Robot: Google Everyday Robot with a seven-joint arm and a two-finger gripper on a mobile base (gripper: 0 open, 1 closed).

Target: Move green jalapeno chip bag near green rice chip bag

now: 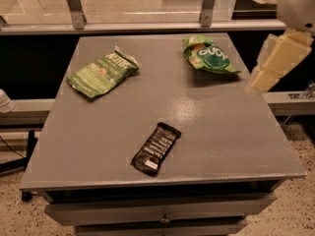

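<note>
The green jalapeno chip bag point(102, 73), flattish, crinkled and light green, lies at the table's back left. The green rice chip bag point(209, 55), glossy with a teal oval and white letters, lies at the back right. The two bags are far apart. My gripper point(265, 79), with pale cream parts, hangs at the table's right edge, just right of the rice chip bag. It holds nothing that I can see.
A black snack bar point(156, 148) lies near the front middle of the grey table point(236, 146). Drawers sit under the table's front edge. A metal rail with posts point(74, 6) runs behind the table. My arm's white body point(298, 4) fills the top right corner.
</note>
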